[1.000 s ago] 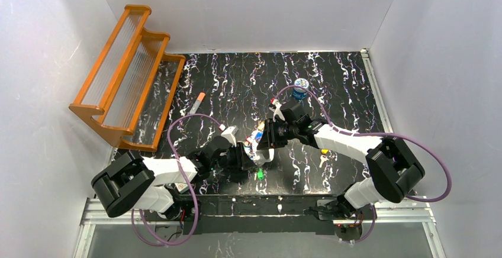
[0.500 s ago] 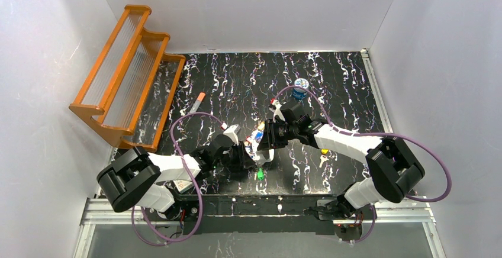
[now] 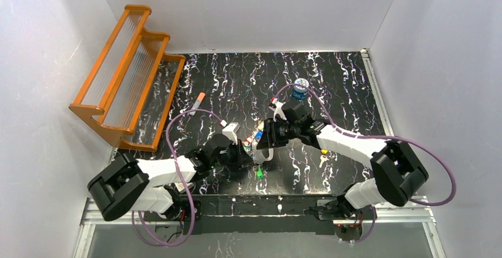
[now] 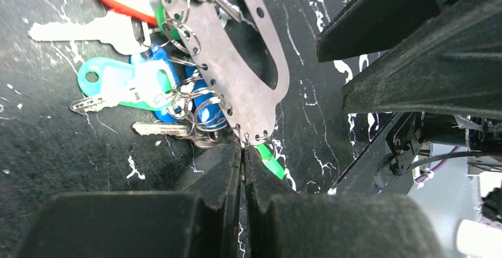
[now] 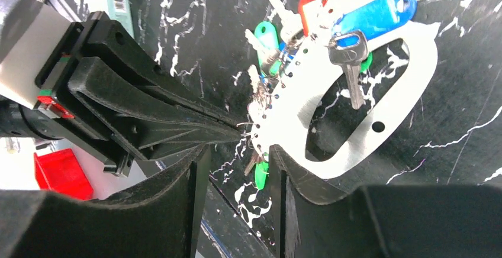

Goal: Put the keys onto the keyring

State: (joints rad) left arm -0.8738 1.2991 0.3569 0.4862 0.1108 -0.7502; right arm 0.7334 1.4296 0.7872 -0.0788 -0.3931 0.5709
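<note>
On table (image 3: 343, 92) centre: keyring (image 4: 237, 68) btwn L gripper (image 4: 243, 145) & R gripper (image 5: 237, 145); keys (image 4: 148, 86) bunched at its far side. Rack (image 3: 127, 68) far-left, tube (image 3: 197, 102) just right of it, tin (image 3: 301, 87) behind keyring.

Bright even light, soft shadows, blurred foreground

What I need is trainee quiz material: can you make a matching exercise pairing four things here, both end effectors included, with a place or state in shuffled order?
Things:
1. left end effector
2. right end effector
3. blue tin
4. orange-tipped tube

Places or states:
A. lying near the orange rack
B. jaws apart
C. jaws shut, tips at the edge of the keyring
D. standing behind the keyring

Pairs: 1-C, 2-B, 3-D, 4-A.
</note>
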